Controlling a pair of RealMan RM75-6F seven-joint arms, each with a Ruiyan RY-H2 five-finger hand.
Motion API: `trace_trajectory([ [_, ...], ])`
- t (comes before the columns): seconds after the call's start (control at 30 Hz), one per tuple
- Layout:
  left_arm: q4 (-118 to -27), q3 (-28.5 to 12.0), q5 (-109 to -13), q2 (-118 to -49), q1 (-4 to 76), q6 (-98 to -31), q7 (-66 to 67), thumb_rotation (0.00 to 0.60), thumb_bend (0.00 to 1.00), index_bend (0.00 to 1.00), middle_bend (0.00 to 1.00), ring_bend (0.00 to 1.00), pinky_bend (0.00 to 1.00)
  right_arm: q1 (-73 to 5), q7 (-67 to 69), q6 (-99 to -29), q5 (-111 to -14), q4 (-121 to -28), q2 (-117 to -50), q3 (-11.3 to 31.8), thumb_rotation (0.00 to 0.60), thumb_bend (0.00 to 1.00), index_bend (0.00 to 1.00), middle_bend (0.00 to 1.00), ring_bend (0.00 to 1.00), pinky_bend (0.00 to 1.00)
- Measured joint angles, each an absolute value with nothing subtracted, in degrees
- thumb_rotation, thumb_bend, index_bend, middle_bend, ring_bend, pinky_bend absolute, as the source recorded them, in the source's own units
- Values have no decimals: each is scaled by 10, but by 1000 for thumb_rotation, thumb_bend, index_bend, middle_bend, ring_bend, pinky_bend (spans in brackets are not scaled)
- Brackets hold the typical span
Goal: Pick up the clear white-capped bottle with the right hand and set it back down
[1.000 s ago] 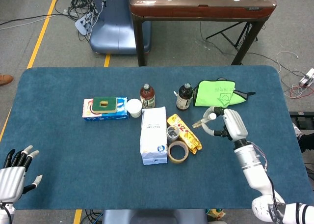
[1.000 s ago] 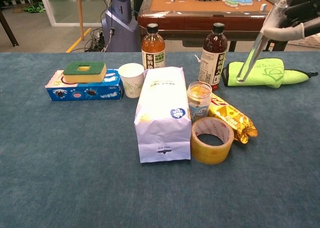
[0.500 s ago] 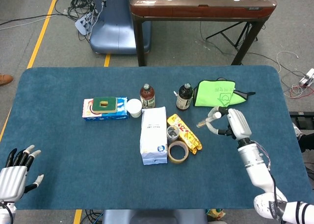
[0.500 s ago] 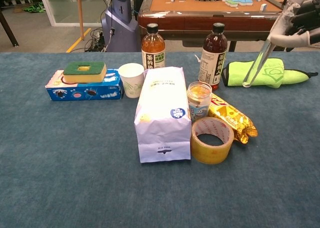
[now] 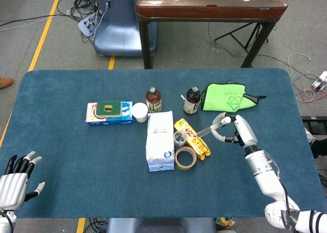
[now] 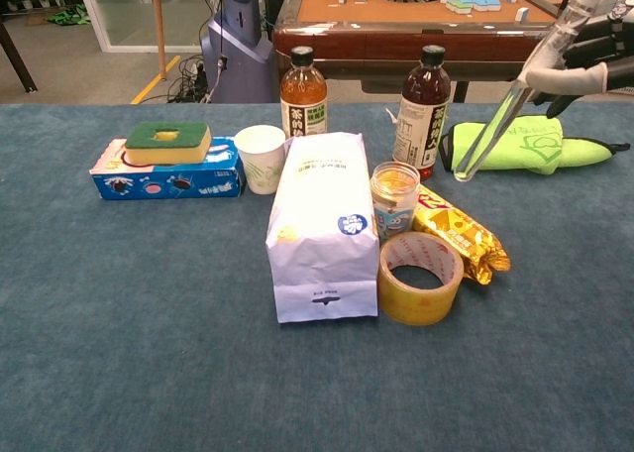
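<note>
Head view looks steeply down from above the robot's near edge, far enough back to take in the whole blue table (image 5: 61,192), the floor beyond it and the wooden table (image 5: 209,8) at the far side. Chest view sits well above the tabletop at the near edge, facing obliquely down across the blue table (image 6: 119,373) toward that same wooden table (image 6: 396,16), and much closer in. Both views share the central cluster: white bag (image 5: 159,140) (image 6: 322,224), tape roll (image 5: 185,157) (image 6: 421,277), and green pouch (image 5: 225,97) (image 6: 525,145).
</note>
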State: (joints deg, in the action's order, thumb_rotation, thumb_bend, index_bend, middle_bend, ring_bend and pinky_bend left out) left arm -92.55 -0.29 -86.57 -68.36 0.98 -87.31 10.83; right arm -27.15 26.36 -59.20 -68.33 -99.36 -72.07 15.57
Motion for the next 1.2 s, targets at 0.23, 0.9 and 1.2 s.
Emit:
trace_trajectory([
  [0.23,-925,-4,-865,-685,12,-870,109,600,267,194,96,109,4,-271,226,-617,-694,-975,-726,150,600,549,666,529,425,407],
  [0.9,-928,-4,-864,-684,12,-871,112,600,267,194,96,109,4,-273,215,-605,-700,-994,-708,147,600,549,666,529,425,407],
  [1.2,-927,-4,-862,-685,14,-867,113,600,267,194,96,109,4,-278,46,-638,-708,-975,-713,136,600,549,666,529,425,407],
])
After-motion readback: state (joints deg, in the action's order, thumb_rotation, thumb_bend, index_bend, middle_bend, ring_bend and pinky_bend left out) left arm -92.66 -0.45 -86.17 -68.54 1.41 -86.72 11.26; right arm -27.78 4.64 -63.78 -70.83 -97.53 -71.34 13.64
